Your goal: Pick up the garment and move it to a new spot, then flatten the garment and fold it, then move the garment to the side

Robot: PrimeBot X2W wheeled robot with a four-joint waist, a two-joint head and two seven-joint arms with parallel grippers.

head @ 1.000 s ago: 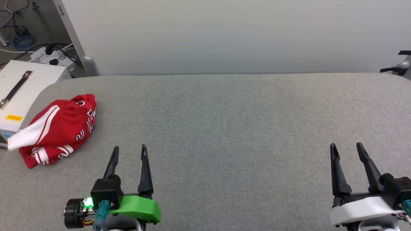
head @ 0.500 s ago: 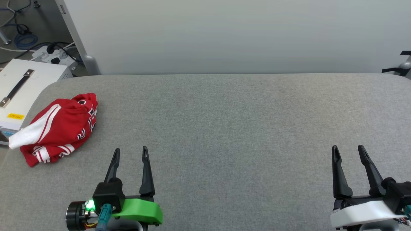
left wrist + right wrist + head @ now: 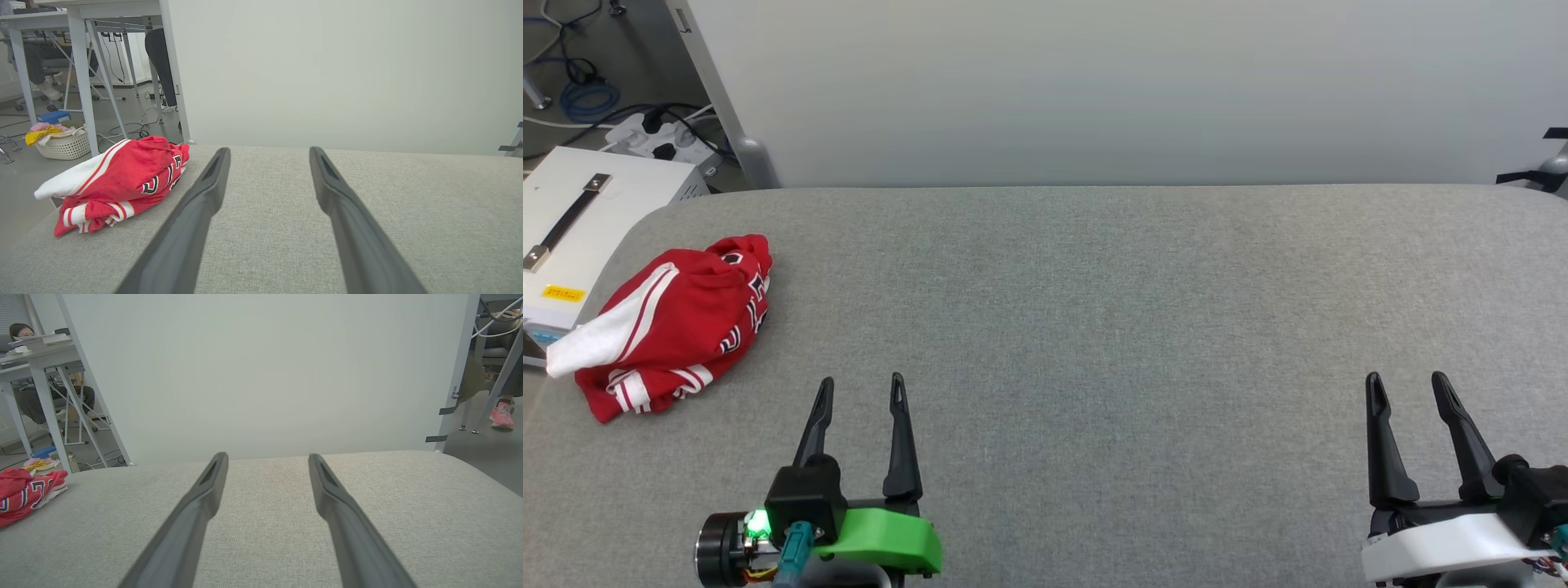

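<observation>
The garment [image 3: 678,322] lies crumpled in a heap near the left edge of the grey padded table [image 3: 1094,310]; it is red with a white sleeve hanging over the edge and striped trim. It also appears in the left wrist view as garment [image 3: 122,179] and at the far left of the right wrist view, garment [image 3: 24,492]. My left gripper [image 3: 862,384] stands open near the front, right of the heap and apart from it, empty. Far to the right, my right gripper [image 3: 1405,377] is open and empty too.
A white case with a handle [image 3: 580,220] stands beside the table's left edge, with a power strip and cables [image 3: 658,139] on the floor behind. A pale wall panel [image 3: 1094,90] rises behind the table. A laundry basket [image 3: 61,143] sits on the floor. A person sits at a desk [image 3: 24,332].
Both grippers have stayed still, and the picture has shifted a little. The garment has not moved.
</observation>
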